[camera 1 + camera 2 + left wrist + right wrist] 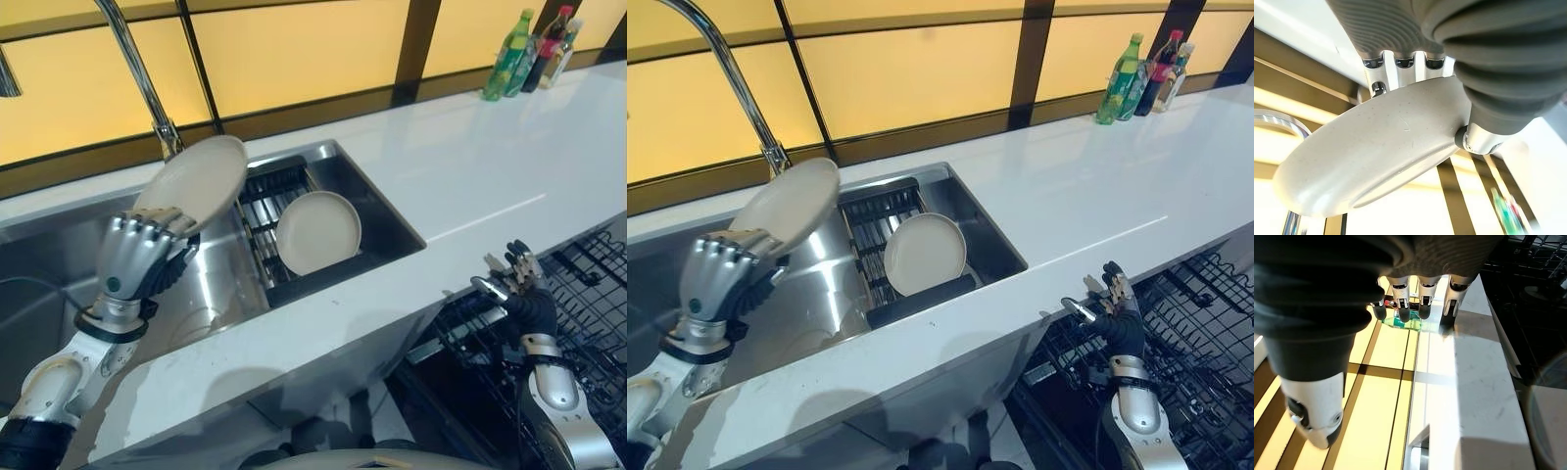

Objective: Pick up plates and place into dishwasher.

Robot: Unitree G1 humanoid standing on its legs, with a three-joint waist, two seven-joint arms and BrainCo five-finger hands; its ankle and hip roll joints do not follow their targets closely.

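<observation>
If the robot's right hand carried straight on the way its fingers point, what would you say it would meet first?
Probably the front edge of the white countertop: the open right hand hovers over the black wire dishwasher rack, fingers aimed up towards the counter. Depth is unclear; it might pass above the edge.

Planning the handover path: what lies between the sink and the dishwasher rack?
In the left eye view, bare white countertop separates the sink from the dishwasher rack.

plates (196, 181) (318, 231) — 2 | bottles (509, 57) (545, 49) (564, 47) — 3 | faucet (137, 73) — 1
</observation>
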